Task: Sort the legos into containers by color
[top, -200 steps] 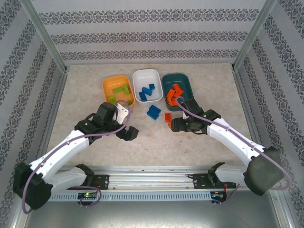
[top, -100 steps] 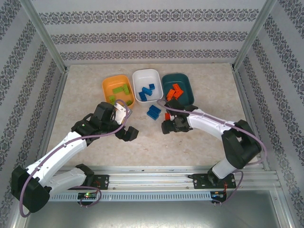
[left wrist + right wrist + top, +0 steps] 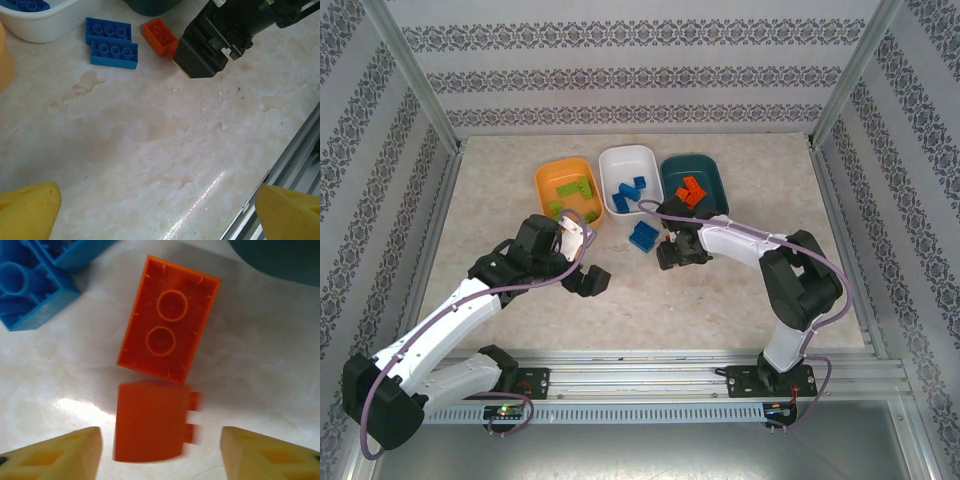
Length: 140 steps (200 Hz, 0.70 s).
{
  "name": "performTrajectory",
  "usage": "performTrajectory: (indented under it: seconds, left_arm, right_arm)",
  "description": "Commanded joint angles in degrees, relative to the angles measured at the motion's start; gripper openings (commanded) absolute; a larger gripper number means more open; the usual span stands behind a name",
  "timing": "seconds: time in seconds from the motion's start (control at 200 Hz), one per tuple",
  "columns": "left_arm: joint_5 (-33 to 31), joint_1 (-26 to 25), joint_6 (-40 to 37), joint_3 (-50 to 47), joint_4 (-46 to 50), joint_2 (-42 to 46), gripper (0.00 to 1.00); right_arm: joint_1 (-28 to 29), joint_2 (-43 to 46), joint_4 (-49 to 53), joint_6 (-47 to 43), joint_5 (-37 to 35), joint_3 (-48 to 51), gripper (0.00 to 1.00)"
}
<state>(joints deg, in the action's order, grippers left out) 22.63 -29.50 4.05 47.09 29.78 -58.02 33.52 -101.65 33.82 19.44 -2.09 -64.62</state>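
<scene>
Since a second ago we see the right arm fold inward, bringing the right gripper (image 3: 670, 252) left over two orange bricks (image 3: 167, 340) on the table (image 3: 720, 300), just in front of the teal tub (image 3: 717, 172). One lies hollow side up. The second brick (image 3: 150, 422) sits between the spread yellow fingers (image 3: 55, 455) — neither touches it. Two blue bricks (image 3: 642, 236) lie just beside. Green bricks (image 3: 570, 195) sit in the orange tub (image 3: 545, 182), next to the white tub (image 3: 620, 155). The left gripper (image 3: 590, 280) hovers well apart — fingers wide, holding nothing.
</scene>
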Motion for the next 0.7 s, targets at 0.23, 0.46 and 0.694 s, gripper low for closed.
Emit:
performTrajectory:
  seconds: [0.23, 0.46, 0.694]
  left_arm:
    - [-0.59, 0.84, -0.18, 0.85, 0.0, 0.72, 1.0]
    - [-1.08, 0.84, -0.18, 0.73, 0.19, 0.91, 1.0]
    - [-1.52, 0.8, -0.1, 0.79, 0.19, 1.05, 1.0]
  right_arm:
    - [-0.56, -1.27, -1.63, 0.44, 0.62, 2.51, 0.53]
    - [-0.56, -1.37, -3.05, 1.24, 0.68, 2.89, 0.38]
    - [-0.47, 2.95, -2.8, 2.16, -0.27, 4.35, 0.28]
